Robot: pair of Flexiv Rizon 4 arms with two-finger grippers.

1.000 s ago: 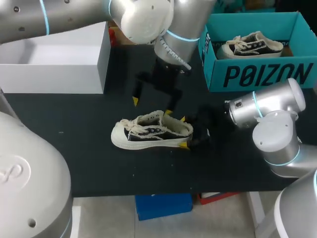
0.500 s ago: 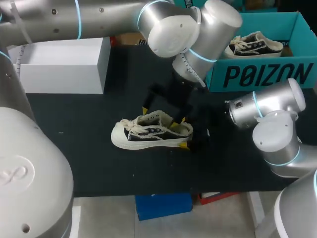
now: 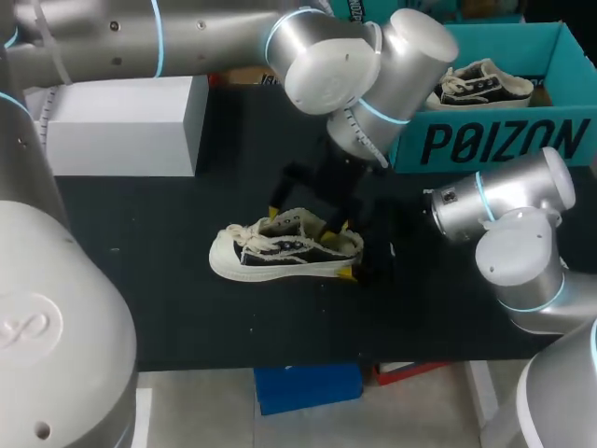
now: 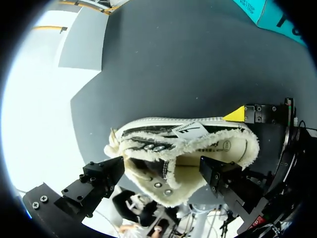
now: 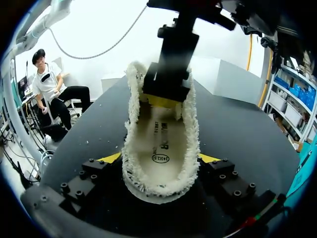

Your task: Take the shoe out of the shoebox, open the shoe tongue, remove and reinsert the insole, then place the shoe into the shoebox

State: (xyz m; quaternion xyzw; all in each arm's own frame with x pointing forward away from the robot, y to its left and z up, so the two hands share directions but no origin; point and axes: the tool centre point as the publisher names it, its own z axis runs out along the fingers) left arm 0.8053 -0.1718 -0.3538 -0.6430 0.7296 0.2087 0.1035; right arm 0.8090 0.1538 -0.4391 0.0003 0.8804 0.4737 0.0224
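A black-and-white low sneaker (image 3: 280,252) with cream fleece lining lies on its sole on the black table (image 3: 168,299), toe to the left. My right gripper (image 3: 345,248) is shut on its heel, one yellow tip on each side (image 5: 161,158). My left gripper (image 3: 300,217) hangs open over the shoe's mouth. One of its fingers (image 5: 166,99) dips inside near the tongue and the other is over the laces, on the toe side of the tongue. The insole (image 5: 158,144) lies flat inside. The teal shoebox (image 3: 485,140) at the back right holds a second sneaker (image 3: 476,86).
A white open box (image 3: 121,126) stands at the back left. Bare table stretches in front of the shoe and to its left. The right arm's elbow (image 3: 513,215) sits just in front of the shoebox.
My left gripper has come down and to the right, from behind the shoe to over its mouth, with one finger now inside. The right gripper and the shoe have stayed put.
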